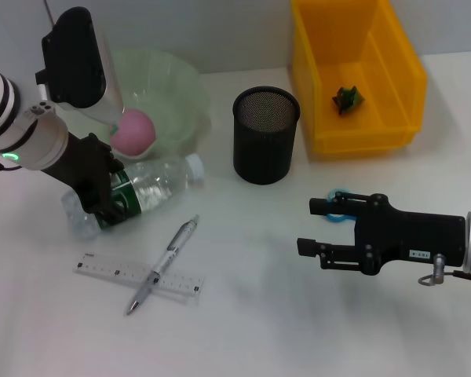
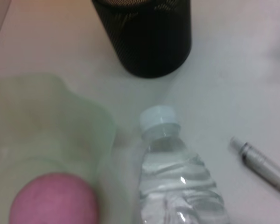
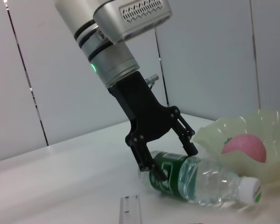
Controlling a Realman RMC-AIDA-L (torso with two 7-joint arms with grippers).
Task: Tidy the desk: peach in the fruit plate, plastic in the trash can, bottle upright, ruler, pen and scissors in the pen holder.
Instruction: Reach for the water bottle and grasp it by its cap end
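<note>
The clear bottle [image 1: 161,179] [image 2: 177,186] [image 3: 210,179] lies on its side beside the green fruit plate [image 1: 173,78] [image 3: 224,130]. My left gripper [image 1: 102,206] [image 3: 173,162] is shut across its green label. The pink peach [image 1: 132,132] [image 2: 53,200] [image 3: 245,147] rests in the plate. A silver pen [image 1: 169,259] [image 2: 263,165] lies across the clear ruler [image 1: 102,269] [image 3: 129,210] near the front left. My right gripper [image 1: 308,227] hovers open at the right. The blue scissors handle [image 1: 339,195] peeks out behind it; the blades are hidden. The black mesh pen holder [image 1: 265,145] [image 2: 149,37] stands in the middle.
A yellow bin [image 1: 361,141] at the back right holds a green scrap of plastic [image 1: 348,98]. White tabletop lies between the pen holder and my right gripper, and along the front edge.
</note>
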